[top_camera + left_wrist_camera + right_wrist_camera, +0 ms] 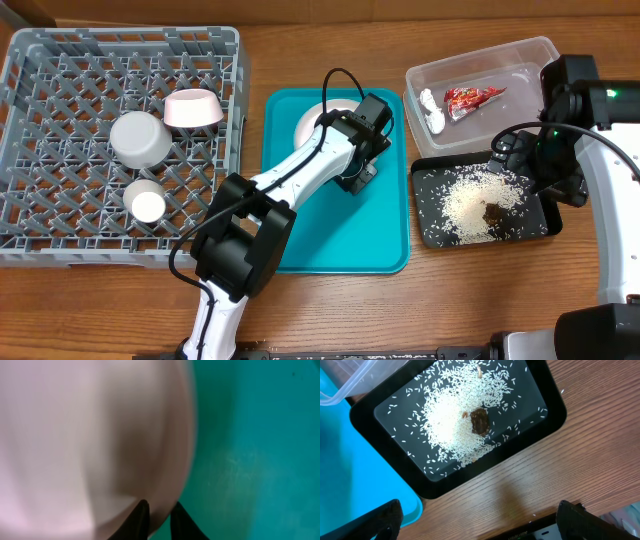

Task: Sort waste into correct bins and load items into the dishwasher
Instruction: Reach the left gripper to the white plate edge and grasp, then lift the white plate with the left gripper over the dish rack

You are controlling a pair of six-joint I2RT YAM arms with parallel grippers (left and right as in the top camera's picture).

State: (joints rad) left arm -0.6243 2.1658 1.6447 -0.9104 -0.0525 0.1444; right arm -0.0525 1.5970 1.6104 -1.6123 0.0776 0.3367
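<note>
A blurred white plate fills the left, with the teal tray to its right and the left gripper pinching its lower rim between two dark fingertips.

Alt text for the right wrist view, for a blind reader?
A black tray on a wooden table holds white rice and a small brown food scrap. A teal tray lies to its left and a clear tub's corner shows top left; the fingers of the right end effector sit wide apart at the bottom edge.
</note>
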